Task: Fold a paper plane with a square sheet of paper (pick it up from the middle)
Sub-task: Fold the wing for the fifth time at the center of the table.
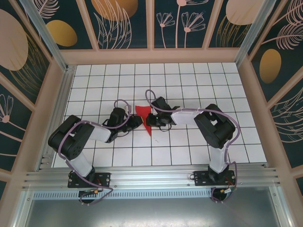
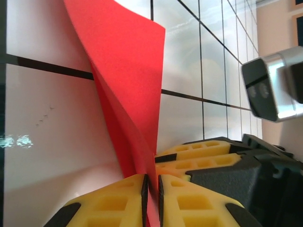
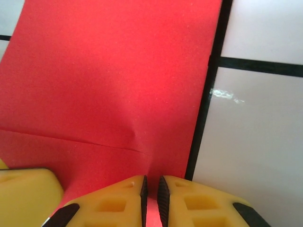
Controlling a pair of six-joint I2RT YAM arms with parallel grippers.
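Note:
The square sheet of paper is a creased bright red shape in the middle of the white grid table, between my two grippers. In the left wrist view the red paper stands up folded, and its lower edge runs into the narrow gap of my left gripper, whose pads stand slightly apart. My right gripper is also a little open, over the paper, which shows a crease line. From above, the left gripper and right gripper nearly meet at the paper's lower part.
The right gripper's yellow fingers and its wrist camera sit close beside my left gripper. A wooden frame wall encloses the tiled table, with an aluminium rail at the near edge.

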